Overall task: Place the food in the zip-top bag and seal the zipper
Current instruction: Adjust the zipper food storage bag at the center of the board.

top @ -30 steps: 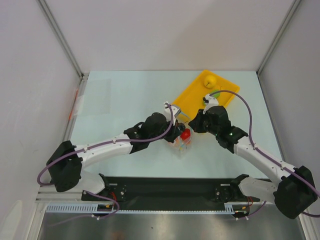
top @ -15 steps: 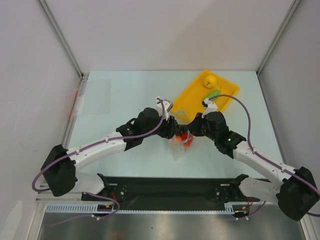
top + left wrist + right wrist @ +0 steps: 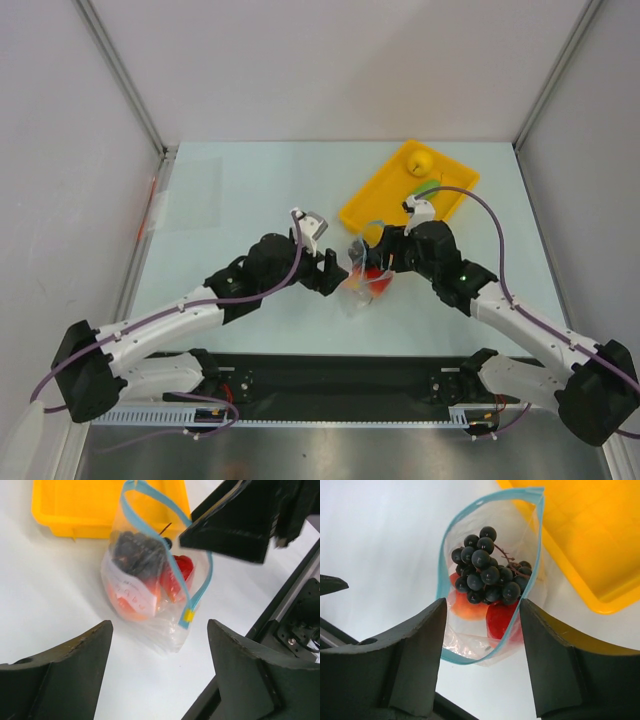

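Note:
The clear zip-top bag (image 3: pixel 360 288) stands on the table in front of the yellow tray. Its teal zipper (image 3: pixel 444 565) gapes in a wide loop. Inside lie a black grape bunch (image 3: pixel 487 567), a red fruit (image 3: pixel 501 621) and a peach-orange fruit (image 3: pixel 466 610). My left gripper (image 3: pixel 333 272) is open just left of the bag and holds nothing; in its wrist view the bag (image 3: pixel 150 595) lies beyond the fingers. My right gripper (image 3: pixel 368 252) hangs open above the bag's mouth, gripping nothing. A yellow fruit (image 3: pixel 421 160) and a green one (image 3: pixel 428 188) sit in the tray.
The yellow tray (image 3: pixel 385 200) lies slanted at the back right, close behind the bag. A black base strip (image 3: pixel 340 375) runs along the near table edge. White walls with metal posts close in the left, right and back sides.
Both grippers have gone from shut to open and let go of the bag. The left arm has drawn back to the left, and the bag now stands free with its mouth open.

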Available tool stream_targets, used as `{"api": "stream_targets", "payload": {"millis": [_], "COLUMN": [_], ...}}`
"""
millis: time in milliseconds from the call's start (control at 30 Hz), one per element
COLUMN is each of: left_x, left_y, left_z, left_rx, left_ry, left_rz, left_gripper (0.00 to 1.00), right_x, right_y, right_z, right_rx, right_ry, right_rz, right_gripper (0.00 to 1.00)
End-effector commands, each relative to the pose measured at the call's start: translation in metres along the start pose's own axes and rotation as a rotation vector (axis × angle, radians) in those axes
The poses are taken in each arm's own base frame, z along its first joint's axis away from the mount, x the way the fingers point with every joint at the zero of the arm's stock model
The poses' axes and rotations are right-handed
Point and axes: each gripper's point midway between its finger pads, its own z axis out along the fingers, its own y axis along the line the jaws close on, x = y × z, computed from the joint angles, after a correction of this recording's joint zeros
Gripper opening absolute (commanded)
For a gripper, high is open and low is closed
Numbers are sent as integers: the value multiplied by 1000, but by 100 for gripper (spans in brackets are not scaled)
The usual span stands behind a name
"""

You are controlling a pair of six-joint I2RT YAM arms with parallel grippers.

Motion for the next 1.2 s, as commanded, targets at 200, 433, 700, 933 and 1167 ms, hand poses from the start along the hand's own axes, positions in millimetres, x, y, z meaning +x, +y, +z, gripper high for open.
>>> {"api": "stream_targets", "payload": {"millis": [200, 433, 700, 933, 1167], "left_x": [-8, -9, -1, -1, -1], "left_y": [13, 15, -7, -29, -37], "left_z": [-20, -19, -4, -8, -12], "left_rx": [-57, -61, 2, 87, 130], "left_ry": [-120, -174, -170, -213, -256], "left_rz": [27, 23, 123, 182, 217], "left_gripper": [84, 83, 81, 81, 80], "right_x": [-35, -7, 11, 35, 41], "right_y": [19, 19, -12, -31, -34], "right_z": [-34, -34, -55, -67, -59], "right_rx": [-56, -25, 111, 182, 201], "right_ry": [-31, 130, 106, 132, 156], "right_rz": [-137, -104, -8, 60, 67], "right_gripper": [64, 64, 59, 58, 50]}}
